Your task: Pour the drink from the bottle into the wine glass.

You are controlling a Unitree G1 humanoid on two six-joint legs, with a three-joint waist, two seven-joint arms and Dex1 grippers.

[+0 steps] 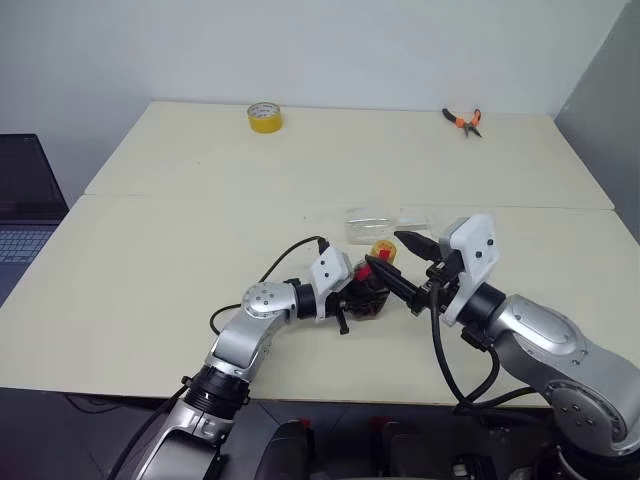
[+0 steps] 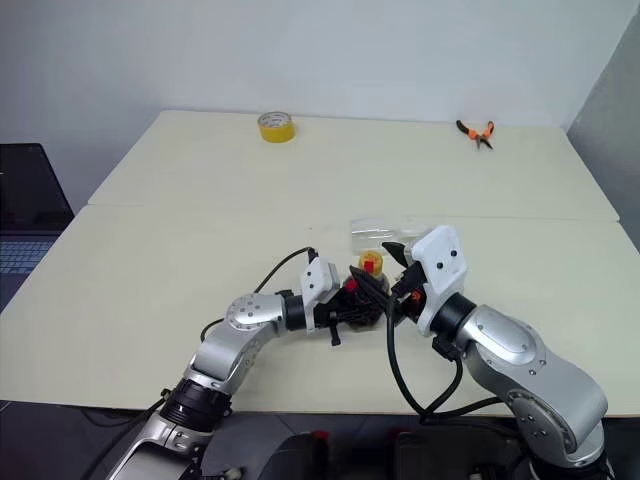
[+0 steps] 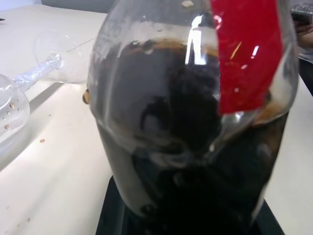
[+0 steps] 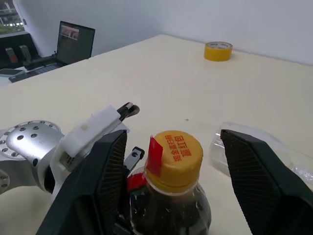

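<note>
Just below the centre of the head view, the left gripper (image 1: 358, 297) is clamped tight on the belly of the bottle (image 1: 370, 285), holding it upright on the table (image 1: 180, 250). In the left wrist view the ribbed clear wall sits right against the lens, with the drink (image 3: 195, 161) dark behind it and the red label (image 3: 247, 54) in the upper right of that frame.

To the right of the bottle, the right gripper (image 1: 408, 268) stands wide apart and has hold of nothing. In the right wrist view its two black fingers (image 4: 110, 171) flank the yellow cap (image 4: 175, 154) at the lower centre, one on each side and clear of it.

Beyond the bottle, toward the upper centre of the head view, the wine glass (image 1: 385, 222) lies on its side on the table; the left wrist view shows its stem (image 3: 36, 73) in the upper left. Farther off, a tape roll (image 1: 264, 117) sits near the table's upper edge and pliers (image 1: 463, 121) at the upper right.

The step in hand looks like taking off the cap. To do it well, centre the open fingers on the cap, close squarely on its sides, and twist while the left grip keeps the body from turning or being squeezed. The glass must be stood up before any pouring.
</note>
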